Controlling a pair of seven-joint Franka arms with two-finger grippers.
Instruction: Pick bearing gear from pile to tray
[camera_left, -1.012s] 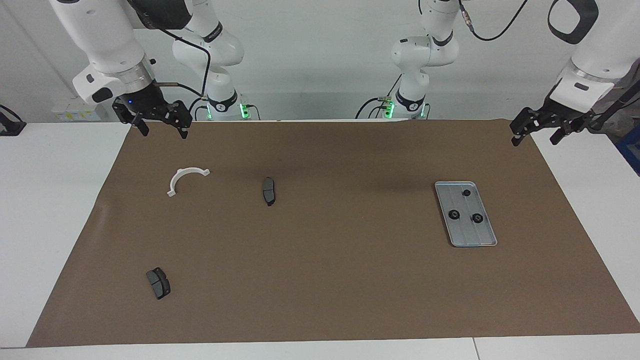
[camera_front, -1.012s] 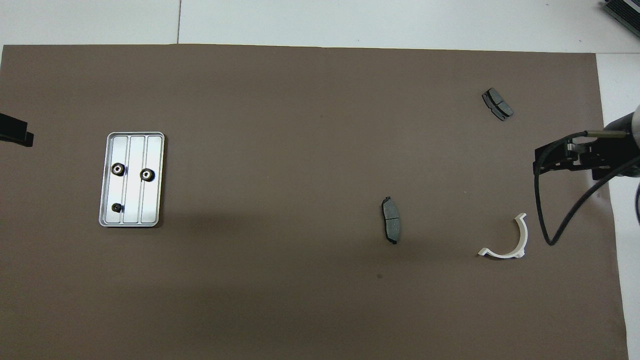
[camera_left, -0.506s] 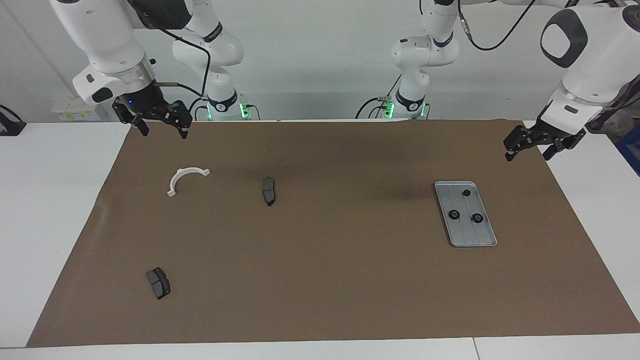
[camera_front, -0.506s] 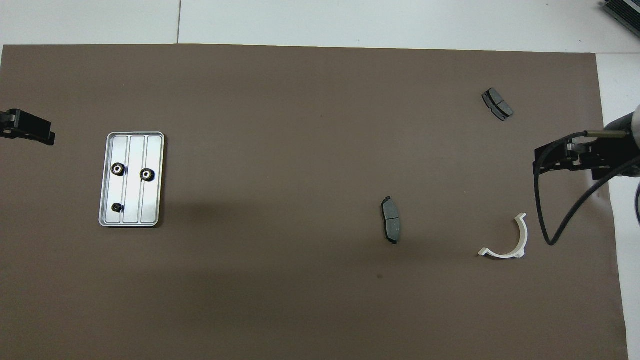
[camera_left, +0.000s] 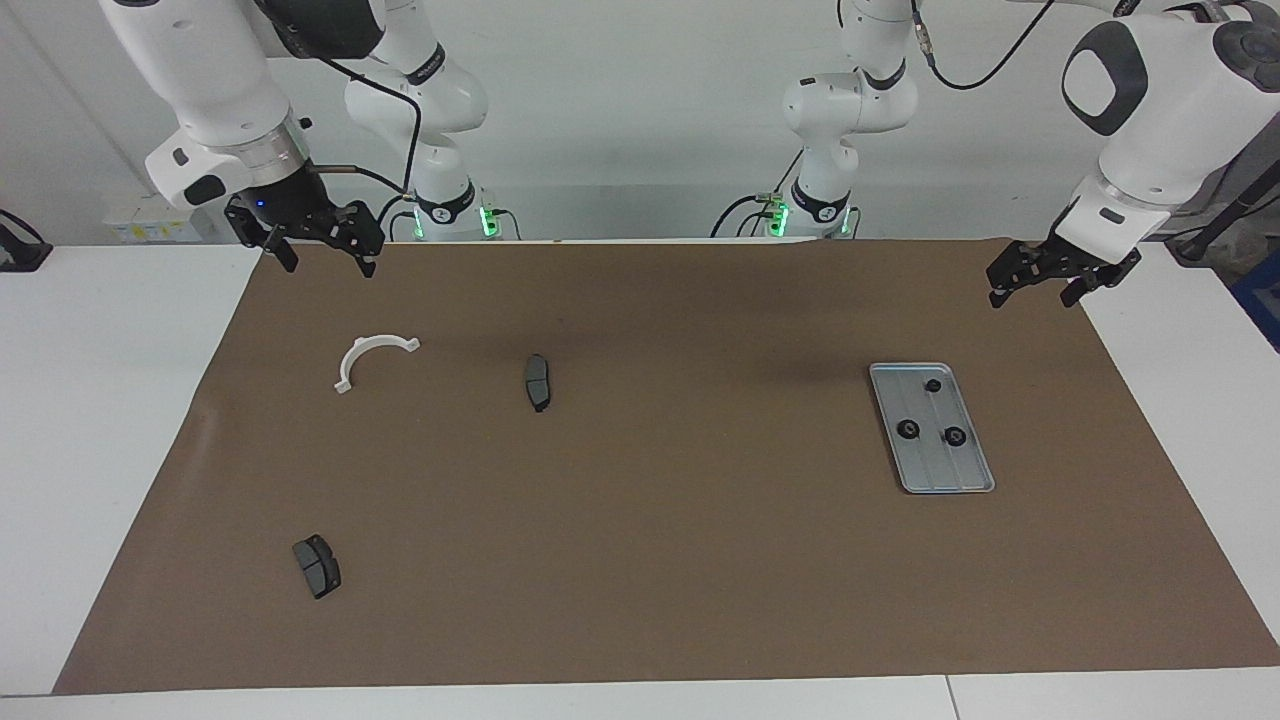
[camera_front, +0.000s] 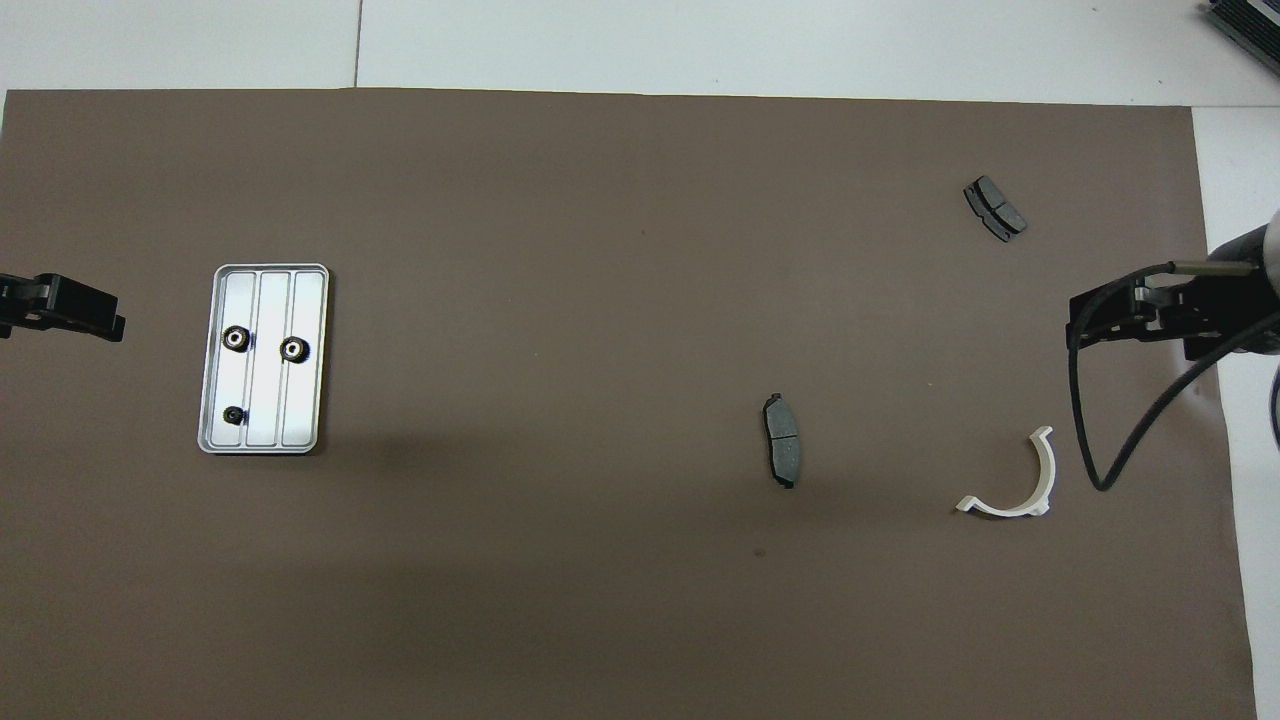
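Observation:
The silver tray (camera_left: 945, 470) (camera_front: 300, 400) lies on the brown mat toward the left arm's end. Three small black bearing gears sit in it, one of them at the end nearer the robots (camera_left: 933, 385) (camera_front: 234, 415). No ring lies loose among the pile's parts: two grey brake pads (camera_left: 538, 382) (camera_left: 317, 566) and a white curved bracket (camera_left: 345, 375) (camera_front: 1000, 508). My left gripper (camera_left: 1032, 295) (camera_front: 60, 308) hangs open and empty over the mat's edge beside the tray. My right gripper (camera_left: 328, 262) (camera_front: 1130, 320) waits open and empty over the mat's corner at the right arm's end, above the bracket.
The brown mat (camera_left: 680, 540) covers most of the white table. One brake pad (camera_front: 782, 440) lies mid-mat; the other pad (camera_front: 995, 207) lies near the mat's edge farthest from the robots. A black cable (camera_front: 1085, 440) loops down from the right gripper.
My left gripper has come in from the table's end over the mat, closer to the tray. The right arm and all parts have stayed still.

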